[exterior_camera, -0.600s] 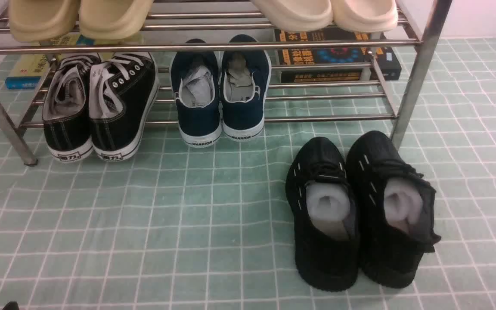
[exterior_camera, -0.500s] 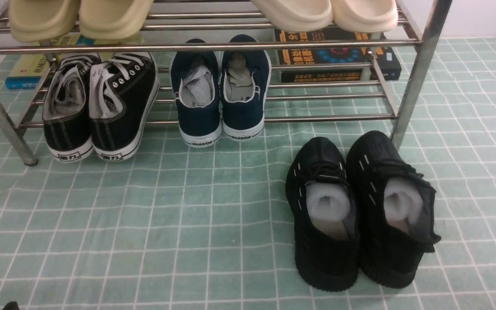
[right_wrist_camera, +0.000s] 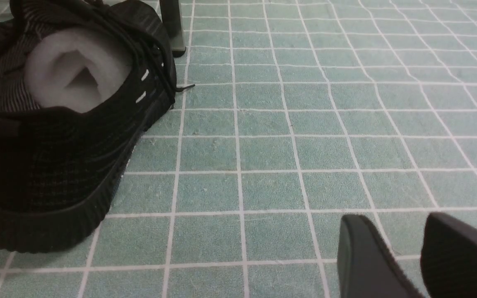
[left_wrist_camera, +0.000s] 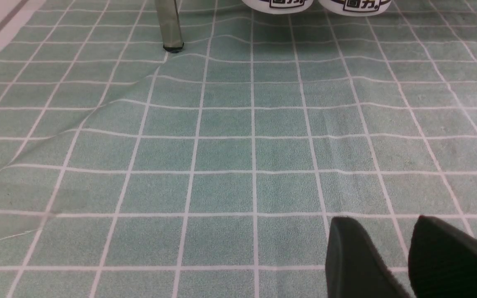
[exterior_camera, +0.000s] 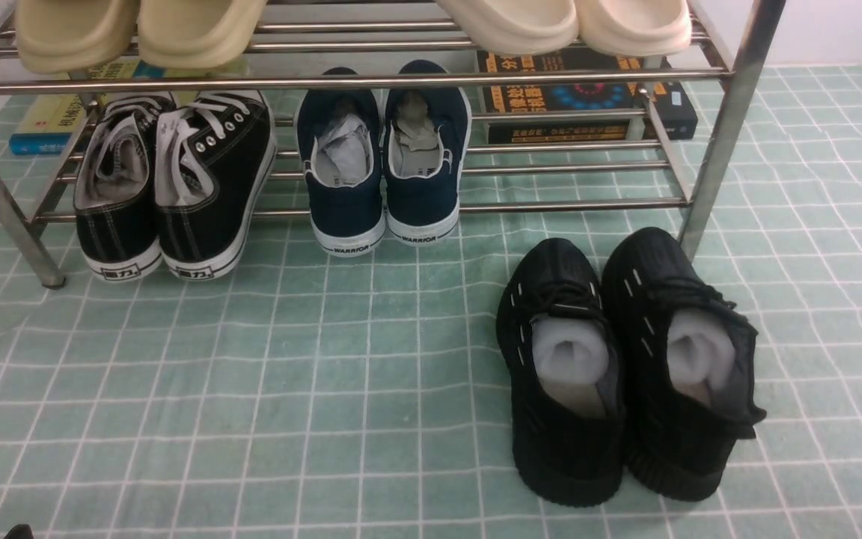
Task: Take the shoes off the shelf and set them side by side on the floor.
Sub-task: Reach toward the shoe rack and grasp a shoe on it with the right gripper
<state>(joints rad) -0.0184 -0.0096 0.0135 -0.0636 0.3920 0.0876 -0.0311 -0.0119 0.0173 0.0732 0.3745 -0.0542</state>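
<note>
Navy slip-ons (exterior_camera: 345, 206), upper centre, are best pinched by the heels; both end effectors (left_wrist_camera: 381, 244) (right_wrist_camera: 400, 244) are slightly parted, empty.

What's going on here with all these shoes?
Nothing is being handled right now. The robot's left fingers and right fingers stand open and empty above the floor. The job is to take shoes off the shelf and set them side by side on the floor. The navy slip-ons are on its lower tier, beside black lace-ups. An all-black pair sits on the floor.
</note>
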